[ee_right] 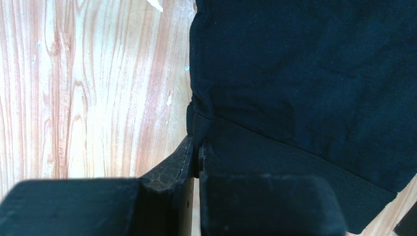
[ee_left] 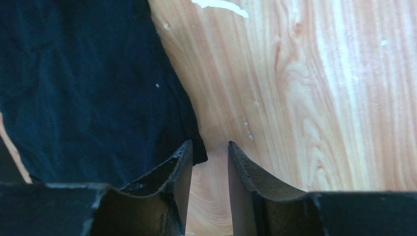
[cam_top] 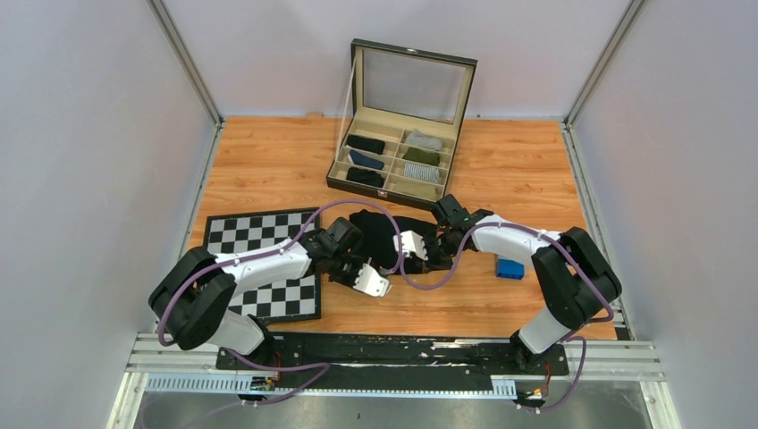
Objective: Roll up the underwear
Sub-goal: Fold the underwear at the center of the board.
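Note:
The underwear [cam_top: 380, 231] is a plain black cloth lying spread on the wooden table between my two arms. In the left wrist view it [ee_left: 88, 88] fills the left side, and one corner reaches the tip of my left finger. My left gripper [ee_left: 209, 147] is open, low over the table, with that corner of the cloth in the gap. In the right wrist view the underwear [ee_right: 305, 73] covers the right side. My right gripper [ee_right: 195, 147] is shut on the end nearest my right arm, with the hem pinched between the fingertips.
An open dark box [cam_top: 407, 152] with compartments of rolled cloths stands at the back centre. A chessboard [cam_top: 259, 237] lies under my left arm. A small blue block [cam_top: 509, 267] sits by my right arm. Grey walls close in both sides.

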Motion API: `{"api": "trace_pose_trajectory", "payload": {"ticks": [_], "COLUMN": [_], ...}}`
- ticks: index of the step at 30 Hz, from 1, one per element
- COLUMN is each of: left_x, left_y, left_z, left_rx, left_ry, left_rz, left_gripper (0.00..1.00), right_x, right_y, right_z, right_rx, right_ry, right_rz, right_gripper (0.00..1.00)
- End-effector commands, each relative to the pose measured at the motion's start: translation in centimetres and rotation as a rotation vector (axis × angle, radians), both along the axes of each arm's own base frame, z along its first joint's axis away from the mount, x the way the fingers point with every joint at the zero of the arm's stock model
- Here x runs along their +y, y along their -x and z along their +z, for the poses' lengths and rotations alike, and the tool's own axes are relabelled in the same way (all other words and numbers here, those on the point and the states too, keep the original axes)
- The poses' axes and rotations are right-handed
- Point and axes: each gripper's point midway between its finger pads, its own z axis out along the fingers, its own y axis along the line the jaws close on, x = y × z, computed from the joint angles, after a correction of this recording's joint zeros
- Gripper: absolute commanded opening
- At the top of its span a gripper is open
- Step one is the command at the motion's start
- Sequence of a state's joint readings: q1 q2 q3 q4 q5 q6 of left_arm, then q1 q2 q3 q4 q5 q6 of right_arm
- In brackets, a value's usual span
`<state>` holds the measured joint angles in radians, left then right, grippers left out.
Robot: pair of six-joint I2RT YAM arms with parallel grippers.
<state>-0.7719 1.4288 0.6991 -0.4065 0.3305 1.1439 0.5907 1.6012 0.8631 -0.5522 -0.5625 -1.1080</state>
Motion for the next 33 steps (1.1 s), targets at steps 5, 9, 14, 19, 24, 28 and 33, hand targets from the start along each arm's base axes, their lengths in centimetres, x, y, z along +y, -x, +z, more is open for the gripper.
{"api": "trace_pose_trajectory", "payload": {"ticks": [5,9,14,19,24,28,33], "left_x": [0.4,0.0,-0.5,-0.6,0.1,1.3,2.5], "left_y": [-0.1,0.9,0.7,0.4,0.1,-0.2,-0.5], "left_z": [1.4,3.7,3.9,2.2,0.7,-1.2,-2.3], "left_rx": [-0.029,0.031,0.030,0.015,-0.013,-0.059,-0.108], "left_ry": [-0.020,0.013,0.022,0.008,-0.028,-0.083,-0.127], "left_rz": [-0.033,-0.085,-0.115,-0.138,-0.151,-0.172,-0.177], "left_gripper": [0.33,0.34,0.37,0.39,0.40,0.40,0.28], "right_x": [-0.8,-0.9,-0.8,-0.8,-0.9,-0.9,-0.9], "right_y": [1.6,1.8,1.7,1.8,1.9,1.9,1.9], "right_z": [-1.2,-1.4,-1.3,-1.3,-1.5,-1.5,-1.5], "right_rx": [0.076,0.084,0.089,0.094,0.097,0.102,0.102], "right_ry": [0.031,0.037,0.036,0.038,0.040,0.042,0.043], "right_rz": [-0.004,-0.004,-0.013,-0.019,-0.018,-0.019,-0.017], "right_gripper": [0.01,0.01,0.01,0.01,0.01,0.01,0.01]}}
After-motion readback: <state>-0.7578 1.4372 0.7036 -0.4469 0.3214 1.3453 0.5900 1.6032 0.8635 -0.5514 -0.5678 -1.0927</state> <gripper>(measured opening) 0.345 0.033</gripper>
